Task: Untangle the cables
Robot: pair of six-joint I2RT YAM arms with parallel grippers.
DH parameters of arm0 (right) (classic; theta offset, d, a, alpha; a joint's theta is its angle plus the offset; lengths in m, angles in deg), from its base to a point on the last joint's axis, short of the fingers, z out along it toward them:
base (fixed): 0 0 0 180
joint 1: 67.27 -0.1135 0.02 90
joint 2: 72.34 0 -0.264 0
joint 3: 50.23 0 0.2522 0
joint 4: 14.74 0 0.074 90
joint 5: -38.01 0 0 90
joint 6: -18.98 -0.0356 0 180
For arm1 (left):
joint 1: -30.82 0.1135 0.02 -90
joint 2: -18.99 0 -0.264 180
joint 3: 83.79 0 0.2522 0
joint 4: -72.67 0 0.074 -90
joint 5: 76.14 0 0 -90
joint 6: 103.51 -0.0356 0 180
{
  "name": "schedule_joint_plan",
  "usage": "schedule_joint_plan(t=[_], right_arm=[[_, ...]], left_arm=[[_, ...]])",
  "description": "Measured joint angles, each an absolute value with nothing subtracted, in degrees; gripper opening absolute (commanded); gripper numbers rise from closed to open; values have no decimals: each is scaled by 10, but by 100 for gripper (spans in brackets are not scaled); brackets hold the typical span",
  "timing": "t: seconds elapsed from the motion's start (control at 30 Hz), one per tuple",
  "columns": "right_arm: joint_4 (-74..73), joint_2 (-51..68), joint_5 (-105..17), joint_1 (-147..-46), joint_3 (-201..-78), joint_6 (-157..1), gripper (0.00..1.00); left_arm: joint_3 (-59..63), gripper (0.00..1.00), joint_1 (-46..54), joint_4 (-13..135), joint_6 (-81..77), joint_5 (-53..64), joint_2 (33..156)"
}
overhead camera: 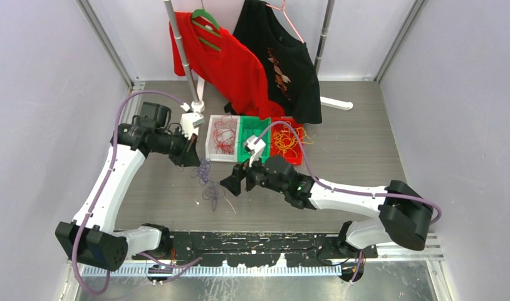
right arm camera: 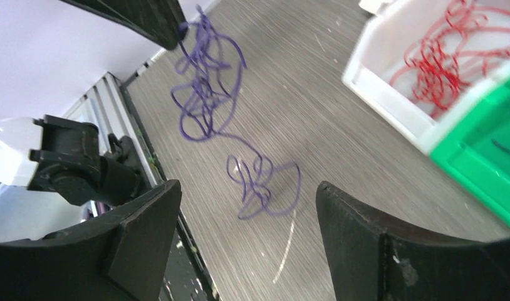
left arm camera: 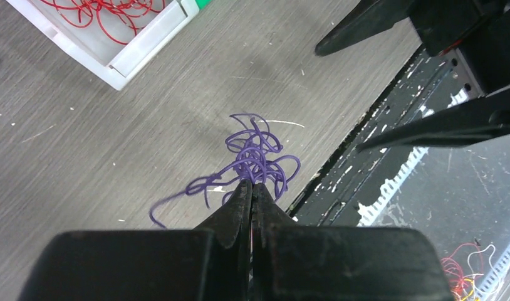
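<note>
Left pincer (left arm camera: 252,188) tight on purple cables (left arm camera: 255,153), short of table edge (left arm camera: 327,160)

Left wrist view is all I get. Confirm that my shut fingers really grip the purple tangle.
Observer: Yes; the right wrist view shows the left gripper pinching the purple cables at their top, the rest hanging below.
Operator: Report the right gripper.
Observer: The right gripper is open, facing the tangle's lower loops without touching them.
Operator: Name the bins I cannot see.
Observer: From above, a red bin of yellow-orange cables stands right of the green bin.
</note>
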State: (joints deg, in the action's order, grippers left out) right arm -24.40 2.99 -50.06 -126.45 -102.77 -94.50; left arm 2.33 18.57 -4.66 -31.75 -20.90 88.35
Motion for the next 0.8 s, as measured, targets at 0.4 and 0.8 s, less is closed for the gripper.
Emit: schedule_joint_plan(t=[0.4,0.8], right_arm=[[-327,171,-501,-1318,-1100,-889,72],[-331,223,-512,-1322,-1120,-860,1]], left_arm=[[66,0,186,-91,-274,-213,858],[108,0,186,-121,-272,-212,854]])
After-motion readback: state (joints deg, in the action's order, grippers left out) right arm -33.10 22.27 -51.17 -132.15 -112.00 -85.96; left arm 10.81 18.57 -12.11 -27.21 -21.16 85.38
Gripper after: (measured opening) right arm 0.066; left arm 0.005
